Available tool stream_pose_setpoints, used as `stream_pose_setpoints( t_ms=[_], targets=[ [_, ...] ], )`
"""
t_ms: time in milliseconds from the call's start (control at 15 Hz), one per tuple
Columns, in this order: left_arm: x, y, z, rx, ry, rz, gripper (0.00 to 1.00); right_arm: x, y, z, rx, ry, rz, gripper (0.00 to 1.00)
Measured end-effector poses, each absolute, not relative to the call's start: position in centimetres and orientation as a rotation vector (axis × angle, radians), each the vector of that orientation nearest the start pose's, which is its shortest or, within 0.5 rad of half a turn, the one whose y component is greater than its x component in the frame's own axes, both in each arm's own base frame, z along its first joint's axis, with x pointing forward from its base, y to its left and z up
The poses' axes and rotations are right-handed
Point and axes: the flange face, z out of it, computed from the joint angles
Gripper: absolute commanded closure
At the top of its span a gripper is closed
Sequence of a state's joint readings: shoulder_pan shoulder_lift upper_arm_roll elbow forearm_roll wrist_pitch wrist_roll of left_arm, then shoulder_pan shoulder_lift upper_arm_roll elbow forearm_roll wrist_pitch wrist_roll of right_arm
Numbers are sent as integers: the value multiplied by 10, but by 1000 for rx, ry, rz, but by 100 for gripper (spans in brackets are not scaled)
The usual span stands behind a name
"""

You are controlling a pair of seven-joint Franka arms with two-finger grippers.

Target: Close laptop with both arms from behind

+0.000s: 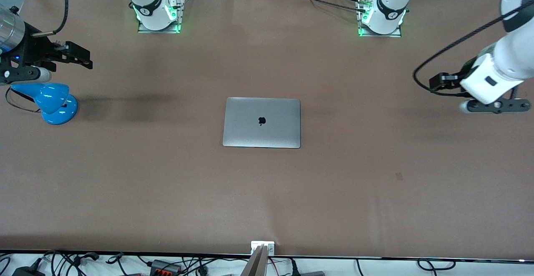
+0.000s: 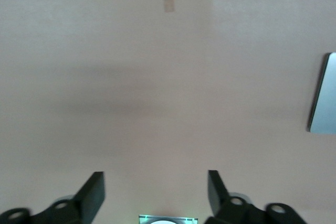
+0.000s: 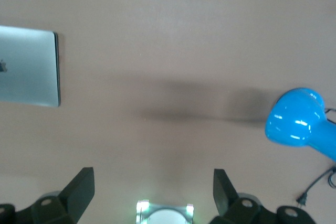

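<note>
While the slim silver-grey laptop (image 1: 261,122) lay shut, well apart between them, my left gripper (image 2: 155,192) and right gripper (image 3: 153,190) hung spread over the table ends.

Black apple logo on the laptop (image 1: 261,122) lid.

— What do we see on the table (image 1: 167,192)?
— A closed silver laptop (image 1: 261,122) lying flat mid-table; a blue desk lamp (image 1: 54,102) toward the right arm's end.
— And the grippers?
— The right gripper (image 1: 79,56) and left gripper (image 1: 438,81) hang well apart from it.
</note>
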State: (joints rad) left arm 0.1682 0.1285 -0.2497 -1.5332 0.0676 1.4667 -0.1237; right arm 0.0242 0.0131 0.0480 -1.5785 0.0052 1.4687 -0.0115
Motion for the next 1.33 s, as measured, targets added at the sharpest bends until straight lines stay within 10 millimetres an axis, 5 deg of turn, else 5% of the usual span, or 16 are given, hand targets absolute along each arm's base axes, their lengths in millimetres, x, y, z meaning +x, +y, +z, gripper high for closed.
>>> stream_pose_setpoints(
  t_ms=[400, 733, 1333],
  targets=[
    [566, -31, 587, -3075, -75, 222, 0, 528, 27, 597, -3141, -91, 143, 0],
    [569, -7, 587, -3070, -114, 197, 0, 528, 24, 594, -3142, -58, 153, 0],
    [564, -19, 604, -3099, -48, 124, 0, 530, 21, 591, -3141, -48, 152, 0]
  ],
)
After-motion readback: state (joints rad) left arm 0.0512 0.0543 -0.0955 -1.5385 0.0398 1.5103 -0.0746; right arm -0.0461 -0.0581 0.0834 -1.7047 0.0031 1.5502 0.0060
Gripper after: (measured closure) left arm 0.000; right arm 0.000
